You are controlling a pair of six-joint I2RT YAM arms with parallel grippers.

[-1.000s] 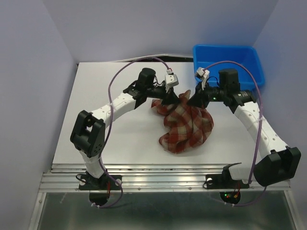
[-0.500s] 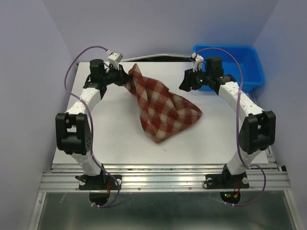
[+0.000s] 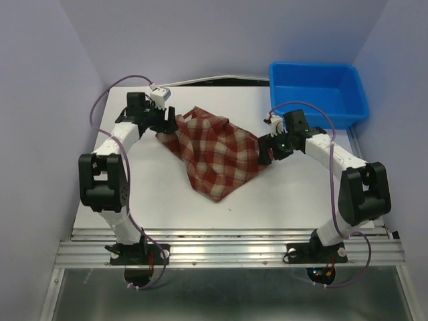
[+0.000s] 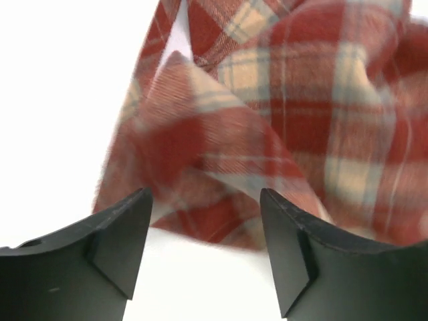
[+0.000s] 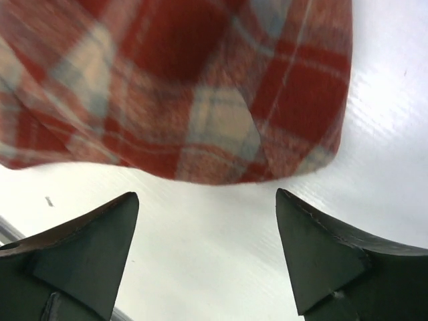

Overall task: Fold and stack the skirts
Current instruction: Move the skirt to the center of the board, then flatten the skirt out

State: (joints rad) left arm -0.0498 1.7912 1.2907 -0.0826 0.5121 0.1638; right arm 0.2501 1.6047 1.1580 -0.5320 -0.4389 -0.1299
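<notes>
One red, dark-red and cream plaid skirt (image 3: 217,150) lies rumpled and partly spread in the middle of the white table. My left gripper (image 3: 168,124) is at its far left corner, open. In the left wrist view the left gripper (image 4: 204,197) has its jaws wide apart, with the skirt (image 4: 281,114) just ahead of the tips and nothing between them. My right gripper (image 3: 265,151) is at the cloth's right edge, open. The right wrist view shows the right gripper (image 5: 207,195) over bare table, just short of the skirt's (image 5: 187,87) hem.
A blue plastic bin (image 3: 318,90) stands at the table's back right corner, behind the right arm. The white table (image 3: 167,200) shows bare in front of the skirt. Purple walls close in the left, back and right sides.
Both grippers have let go of the skirt and opened. The left one has moved to the far left corner, the right has come down to the right edge. The cloth has settled wider on the table.
</notes>
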